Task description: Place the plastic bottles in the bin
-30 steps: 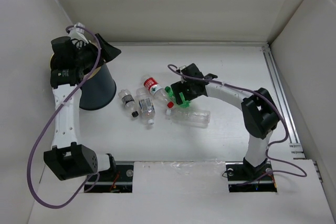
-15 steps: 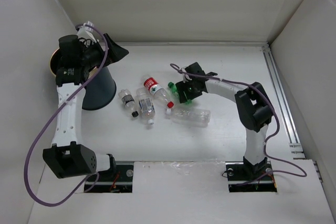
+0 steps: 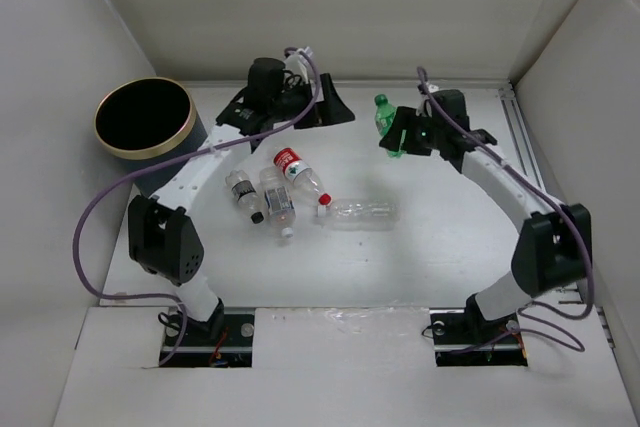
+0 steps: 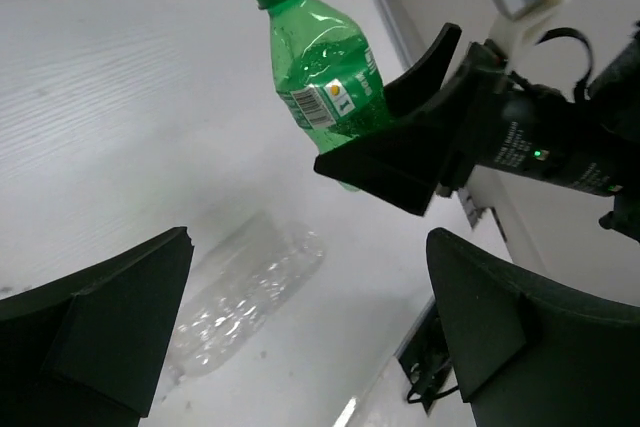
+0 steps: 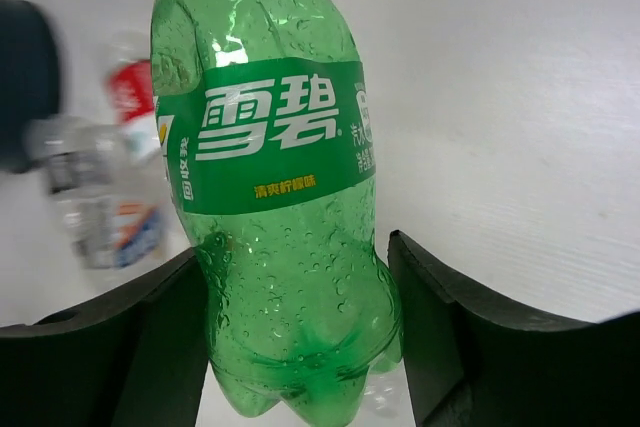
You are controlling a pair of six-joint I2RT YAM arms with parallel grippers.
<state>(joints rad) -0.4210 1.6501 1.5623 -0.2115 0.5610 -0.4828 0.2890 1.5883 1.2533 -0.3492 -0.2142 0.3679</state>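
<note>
My right gripper (image 3: 400, 134) is shut on the green bottle (image 3: 390, 125) and holds it in the air over the far middle of the table; the bottle fills the right wrist view (image 5: 270, 197) between the pads. My left gripper (image 3: 330, 107) is open and empty, up in the air a little left of the green bottle, which also shows in the left wrist view (image 4: 325, 72). Four other bottles lie on the table: a red-labelled one (image 3: 298, 170), two clear ones (image 3: 278, 201) (image 3: 241, 194), and a larger clear one (image 3: 360, 214). The navy bin (image 3: 147, 125) with a gold rim stands far left.
White walls close the table at the back and both sides. A metal rail (image 3: 530, 177) runs along the right edge. Purple cables hang from both arms.
My right gripper has lifted the green bottle off the table and carried it up and back. My left arm has swung from over the bin to the middle, toward the bottle.
</note>
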